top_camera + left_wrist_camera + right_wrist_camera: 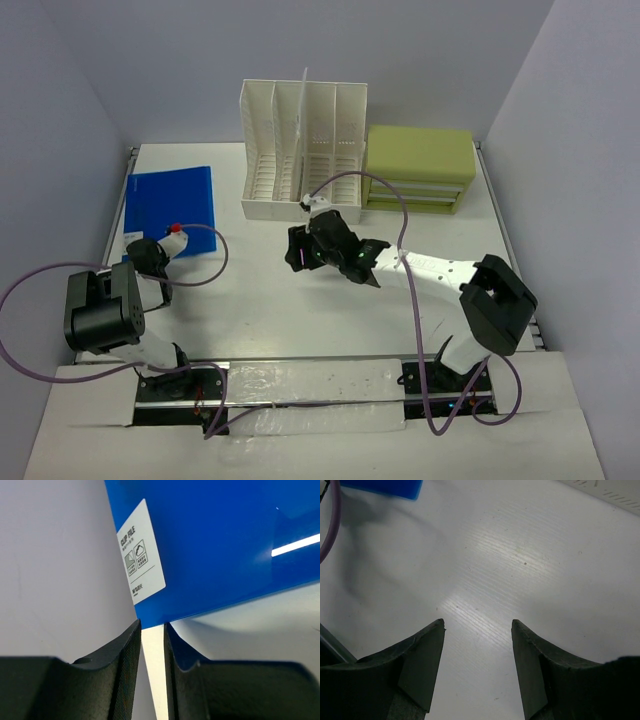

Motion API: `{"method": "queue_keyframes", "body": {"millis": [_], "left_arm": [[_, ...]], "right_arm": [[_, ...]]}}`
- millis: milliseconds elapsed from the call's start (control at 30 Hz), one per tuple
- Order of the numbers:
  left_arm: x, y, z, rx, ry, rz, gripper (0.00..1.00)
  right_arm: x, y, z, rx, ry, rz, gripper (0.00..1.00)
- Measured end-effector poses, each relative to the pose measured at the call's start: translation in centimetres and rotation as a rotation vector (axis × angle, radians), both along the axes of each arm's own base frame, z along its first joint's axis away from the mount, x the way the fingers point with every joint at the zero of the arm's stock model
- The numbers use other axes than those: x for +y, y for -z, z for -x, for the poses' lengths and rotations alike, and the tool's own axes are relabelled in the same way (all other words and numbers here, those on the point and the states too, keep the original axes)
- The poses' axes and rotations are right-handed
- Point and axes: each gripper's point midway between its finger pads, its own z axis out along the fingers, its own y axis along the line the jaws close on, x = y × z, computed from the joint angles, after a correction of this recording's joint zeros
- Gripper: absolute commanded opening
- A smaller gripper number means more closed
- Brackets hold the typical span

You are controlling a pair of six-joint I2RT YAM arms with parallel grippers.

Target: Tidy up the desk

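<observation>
The desk lies beneath — right gripper wide, empty; left gripper barely open at the blue folder.

even brightness, soft glare on desk

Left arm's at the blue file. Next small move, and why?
Probably ease the left gripper forward a touch so the near corner of the blue clip file enters between its fingers, then close. The left wrist view shows a narrow gap with only white desk in it, the corner just beyond the tips.
</observation>
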Motion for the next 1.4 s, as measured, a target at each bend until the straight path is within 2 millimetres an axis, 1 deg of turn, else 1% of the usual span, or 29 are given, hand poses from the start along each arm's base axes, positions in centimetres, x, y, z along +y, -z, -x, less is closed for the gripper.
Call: {"method": "queue_keyframes", "body": {"millis": [67,200,300,667,733,800,833,900,1067,1200,1267,1333,1400], "left_arm": [[0.1,-0.1,-0.2,-0.007,0.0,-0.013,0.32],[0.7,0.8,-0.4,0.01,-0.005,-0.06,0.32],[1.1,1.0,-0.6,0.013,-0.008,-0.095,0.32],[1.7,-1.0,-2.3,-0.103,-0.016,-0.149,0.3],[1.8,-1.5,-2.6,-0.123,-0.015,-0.156,0.24],[1.9,-1.8,-3.0,-0.138,-0.012,-0.159,0.06],[1.9,-2.0,-3.3,-0.145,-0.01,-0.159,0.06],[1.9,-2.1,-3.7,-0.155,-0.008,-0.16,0.0],[2.2,-2.6,-5.0,-0.182,-0.001,-0.178,0.0],[2.3,-2.5,-5.3,-0.186,0.002,-0.188,0.01],[2.3,-2.4,-5.4,-0.182,0.004,-0.193,0.06],[2.3,-2.1,-5.3,-0.172,0.008,-0.2,0.18],[2.2,-1.8,-5.1,-0.158,0.016,-0.206,0.25]], "right_arm": [[0.1,-0.1,-0.1,0.0,0.0,0.001,0.63],[0.1,-0.2,-0.1,0.0,-0.003,0.007,0.63],[0.1,-0.2,-0.1,-0.002,-0.005,0.012,0.63],[-0.1,0.0,-0.1,-0.002,-0.012,0.033,0.63],[-0.1,0.0,-0.1,-0.003,-0.013,0.035,0.63],[-0.1,0.0,-0.1,-0.004,-0.014,0.037,0.63],[-0.1,0.1,-0.1,-0.005,-0.015,0.039,0.63],[-0.1,0.1,-0.2,-0.005,-0.017,0.043,0.63],[-0.2,0.1,-0.2,-0.01,-0.018,0.052,0.63],[-0.3,0.4,-0.3,-0.01,-0.017,0.062,0.63],[-0.3,0.6,-0.3,-0.007,-0.015,0.069,0.63],[-0.4,0.7,-0.4,-0.007,-0.012,0.073,0.63],[-0.5,0.7,-0.4,-0.008,-0.01,0.076,0.63]]}}
